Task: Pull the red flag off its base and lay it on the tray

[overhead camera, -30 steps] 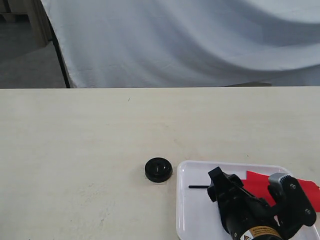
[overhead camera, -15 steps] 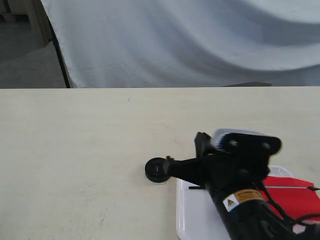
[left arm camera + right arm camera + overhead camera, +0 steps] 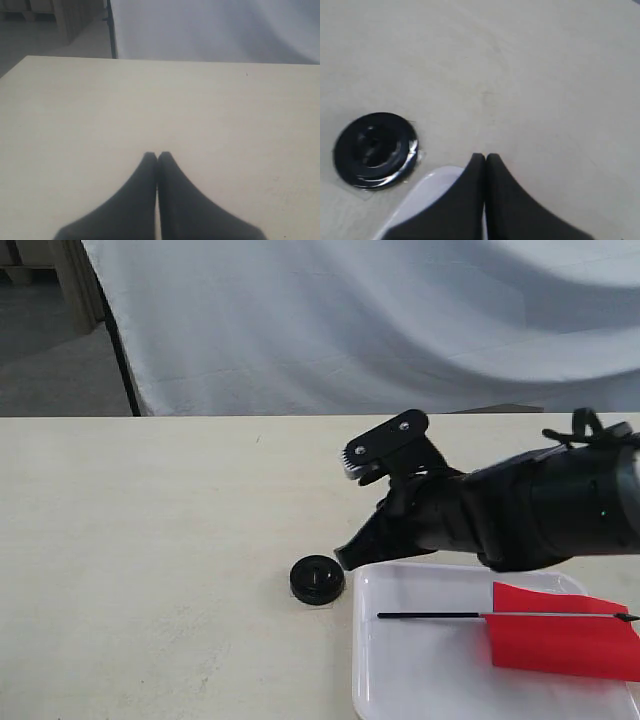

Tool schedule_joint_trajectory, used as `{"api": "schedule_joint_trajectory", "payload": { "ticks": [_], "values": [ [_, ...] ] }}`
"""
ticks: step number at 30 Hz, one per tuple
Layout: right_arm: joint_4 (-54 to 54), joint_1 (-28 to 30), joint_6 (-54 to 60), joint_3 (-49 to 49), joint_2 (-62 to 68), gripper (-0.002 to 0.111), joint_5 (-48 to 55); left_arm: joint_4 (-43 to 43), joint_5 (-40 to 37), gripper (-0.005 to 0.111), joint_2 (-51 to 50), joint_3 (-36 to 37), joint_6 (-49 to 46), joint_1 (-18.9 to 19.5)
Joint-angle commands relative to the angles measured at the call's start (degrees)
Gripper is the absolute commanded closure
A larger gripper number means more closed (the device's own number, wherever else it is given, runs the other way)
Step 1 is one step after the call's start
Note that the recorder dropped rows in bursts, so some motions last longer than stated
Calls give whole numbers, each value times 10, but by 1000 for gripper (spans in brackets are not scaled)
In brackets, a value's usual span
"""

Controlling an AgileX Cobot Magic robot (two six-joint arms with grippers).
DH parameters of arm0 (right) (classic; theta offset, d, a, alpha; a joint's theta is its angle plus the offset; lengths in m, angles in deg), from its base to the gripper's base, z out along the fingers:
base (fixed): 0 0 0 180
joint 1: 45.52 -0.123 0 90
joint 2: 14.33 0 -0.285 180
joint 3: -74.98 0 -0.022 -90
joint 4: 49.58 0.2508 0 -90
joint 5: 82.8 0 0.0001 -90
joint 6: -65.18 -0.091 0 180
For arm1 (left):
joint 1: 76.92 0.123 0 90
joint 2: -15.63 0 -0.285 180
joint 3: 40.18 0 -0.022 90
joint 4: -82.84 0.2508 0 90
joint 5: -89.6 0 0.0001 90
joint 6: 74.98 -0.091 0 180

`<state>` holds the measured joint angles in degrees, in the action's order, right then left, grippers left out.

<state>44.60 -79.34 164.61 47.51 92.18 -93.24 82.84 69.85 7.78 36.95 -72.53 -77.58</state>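
The red flag (image 3: 560,638) lies flat in the white tray (image 3: 420,680) at the front right, its thin black pole (image 3: 430,615) pointing left. The black round base (image 3: 317,579) sits on the table just left of the tray, with nothing in its hole; the right wrist view shows this base (image 3: 375,149) too. My right gripper (image 3: 345,557) hovers shut and empty over the tray's far left corner (image 3: 427,187), close to the base; its tips (image 3: 485,157) are pressed together. My left gripper (image 3: 157,156) is shut over bare table, not seen in the exterior view.
The pale wooden table (image 3: 150,540) stretches wide to the left and back. A white cloth backdrop (image 3: 380,320) hangs behind the far edge. The right arm (image 3: 540,510) reaches in from the right above the tray.
My right arm has lifted off the tray and swung back and to the left, uncovering the flag that lies there. The gripper's tip now points down beside the base.
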Motion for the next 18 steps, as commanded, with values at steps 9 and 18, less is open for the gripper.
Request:
{"api": "schedule_joint_trajectory", "payload": {
  "ticks": [9, 18],
  "values": [
    [15, 114, -112, 75, 32, 108, 466, 0, 2, 107, 1, 1, -1, -4],
    [-909, 124, -939, 190, 40, 108, 591, 0, 2, 107, 1, 1, -1, -4]
  ]
}}
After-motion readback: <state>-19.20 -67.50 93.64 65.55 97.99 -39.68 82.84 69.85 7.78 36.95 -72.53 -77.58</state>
